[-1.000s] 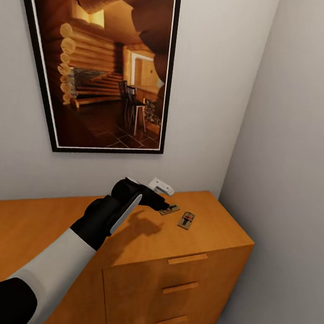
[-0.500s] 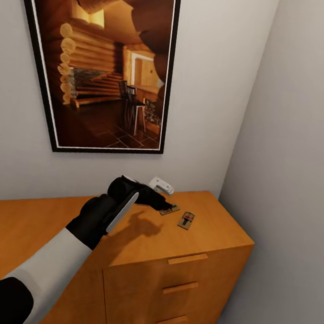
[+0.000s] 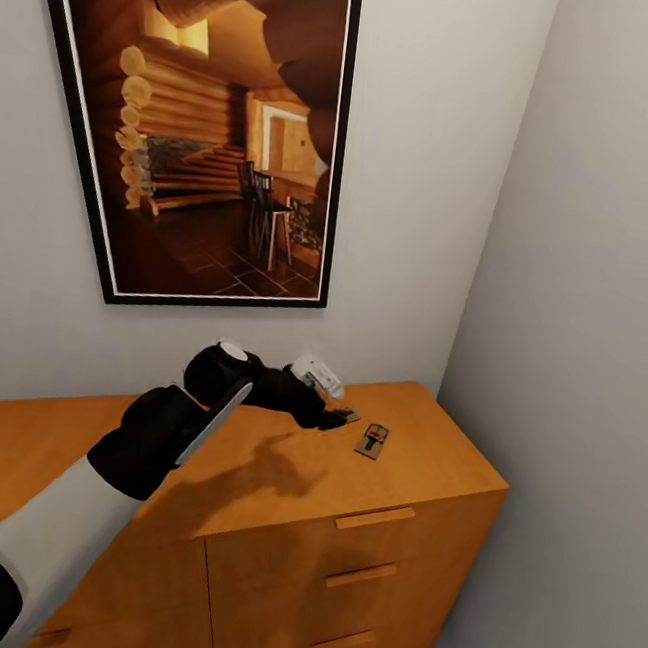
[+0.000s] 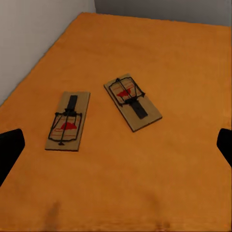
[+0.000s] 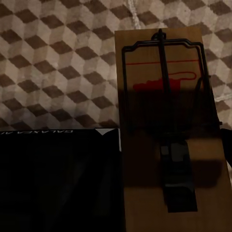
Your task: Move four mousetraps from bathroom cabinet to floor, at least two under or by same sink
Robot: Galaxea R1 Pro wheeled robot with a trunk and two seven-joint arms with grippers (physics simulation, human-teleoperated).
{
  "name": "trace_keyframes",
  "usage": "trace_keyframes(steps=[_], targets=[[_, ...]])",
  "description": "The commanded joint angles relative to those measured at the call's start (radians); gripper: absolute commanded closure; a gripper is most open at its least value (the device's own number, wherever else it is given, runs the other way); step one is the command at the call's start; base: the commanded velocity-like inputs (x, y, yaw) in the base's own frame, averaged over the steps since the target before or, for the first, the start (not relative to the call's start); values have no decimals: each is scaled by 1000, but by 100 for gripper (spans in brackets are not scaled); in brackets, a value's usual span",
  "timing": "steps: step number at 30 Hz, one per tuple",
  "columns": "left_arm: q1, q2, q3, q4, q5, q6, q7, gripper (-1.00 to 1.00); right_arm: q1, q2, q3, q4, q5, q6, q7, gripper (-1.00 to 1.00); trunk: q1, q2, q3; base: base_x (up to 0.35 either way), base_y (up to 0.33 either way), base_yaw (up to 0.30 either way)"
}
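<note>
A: Reaching across the cabinet (image 3: 276, 480), the left pincer (image 3: 331, 418) hangs at centre frame in the head view, just above the flat top, with one mousetrap (image 3: 347, 416) at its tips and a second mousetrap (image 3: 372, 439) just right of it, apart from the tips.

B: Which way do the boards lie from the left pincer?

A: Straight ahead. In the left wrist view the left trap (image 4: 68, 121) sits left of centre, its long axis running roughly up the frame; the right trap (image 4: 132, 101) sits near centre, its long axis slanting from upper left to lower right. The two dark fingertips (image 4: 9, 150) stand at the frame's left and right edges, wide apart, holding nothing.

B: So the coming move turns on what?

A: Probably on lining the jaws across one board's short side; the left arm is the nearer one.

B: And the right arm?

A: The right wrist view shows a held mousetrap (image 5: 166, 125) large in the right half of the frame, long axis vertical, above the cube-patterned bathroom floor (image 5: 53, 63). Whether the right pincer clamps it I cannot tell; no fingers are clear there.

B: What does each view add?

A: The head view gives the cabinet's drawers and the wall painting (image 3: 206, 119); the left wrist view gives trap orientation.
</note>
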Motion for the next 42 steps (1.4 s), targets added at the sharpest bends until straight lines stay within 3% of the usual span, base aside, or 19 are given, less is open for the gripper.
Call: trace_keyframes(steps=[1,4,8,42], targets=[[-1,20,-49,-2,7,6,1,-100,-1,0,9,1,-12,-4,-1,100,0,-1,-1,0,0,0],[-1,32,-88,-2,7,5,-1,-100,-1,0,8,1,-12,-4,-1,100,0,-1,-1,0,0,0],[-1,38,-105,2,5,4,-2,-100,-1,0,9,1,-12,-4,-1,100,0,-1,-1,0,0,0],[-1,50,-116,9,-2,3,-3,-100,-1,2,10,1,-12,-6,-1,100,0,-1,-1,17,11,0]])
